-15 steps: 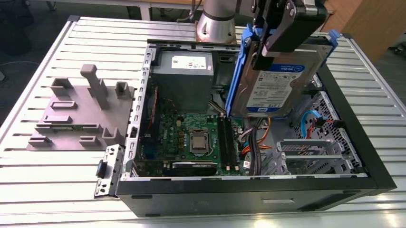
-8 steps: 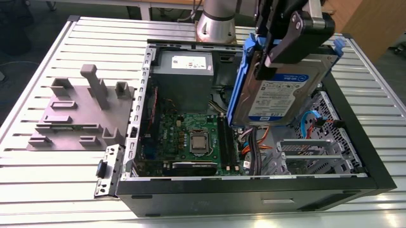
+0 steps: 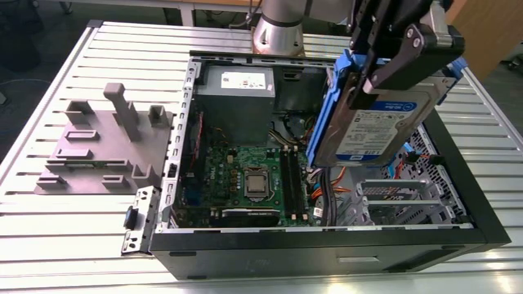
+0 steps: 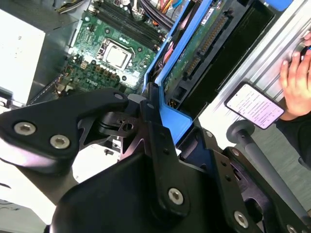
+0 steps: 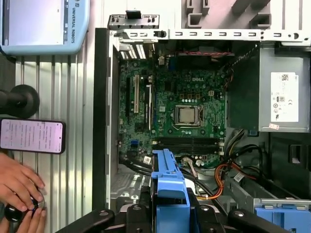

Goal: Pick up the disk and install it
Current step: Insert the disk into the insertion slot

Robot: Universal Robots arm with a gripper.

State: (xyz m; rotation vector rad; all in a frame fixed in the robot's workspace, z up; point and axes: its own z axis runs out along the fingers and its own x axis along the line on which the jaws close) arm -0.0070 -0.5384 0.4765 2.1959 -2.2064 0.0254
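Aluminium slatted table (image 3: 57,245) lies under everything, well below the gripper (image 3: 384,79). Black computer case (image 3: 327,248) sits on it, side panel off, directly beneath the gripper. Grey fixture plate (image 3: 90,153) with upright blocks is on the table on the far side of the case from the gripper. Grey power supply box (image 3: 237,104) with a white sticker sits inside the case, low and off to one side of the gripper. Green motherboard (image 3: 253,177) lies flat on the case floor, below and beside the gripper. Silver drive cage (image 3: 400,202) is just under the gripper.

The disk (image 3: 380,131) hangs on edge from the gripper over the case interior, slightly tilted, label facing the exterior view. The black fingers are clamped shut on its upper end at the blue side rails, seen in both wrist views.

A phone (image 5: 31,136) lies on the table outside the case, well apart from the gripper. A person's hand (image 5: 17,184) rests near it.
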